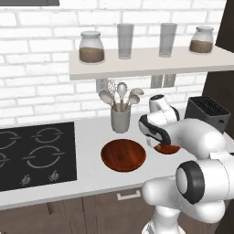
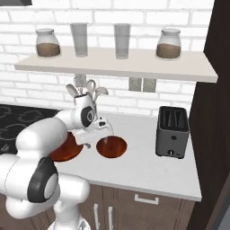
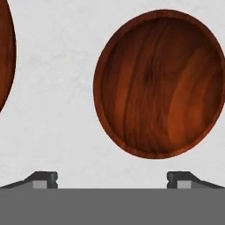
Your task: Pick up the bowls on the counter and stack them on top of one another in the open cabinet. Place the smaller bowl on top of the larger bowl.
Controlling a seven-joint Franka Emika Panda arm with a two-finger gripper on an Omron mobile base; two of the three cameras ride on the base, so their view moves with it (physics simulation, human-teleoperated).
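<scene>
Black cooktop (image 1: 34,153) inset at the far left of the counter (image 1: 91,180); right of it, the larger bowl (image 1: 123,155) flat on the grey top, just in front of the grey utensil cup (image 1: 120,119) with its spoons; right again, the smaller bowl (image 2: 112,147), also flat on the counter, near the larger one but apart, a strip of bare worktop between them; further right, the black toaster (image 2: 172,131) near the dark wall panel.

Overhead, the open cabinet (image 2: 134,67), carrying two jars and two glasses, with free board between them; neither bowl up there yet, so probably the very start of the job.

Gripper (image 2: 99,131) poised over the left edge of the smaller bowl, pointing down; fingertips (image 3: 44,178) spread wide in the hand view and holding nothing, bare counter between them.

Key relation, seen from the hand: smaller bowl's near rim just beyond the open tips and shifted toward the right-hand one, not centred in the gap; round, so no long axis to match; likely a short shift toward the rim, then a descent with one finger inside the wall and one outside.
</scene>
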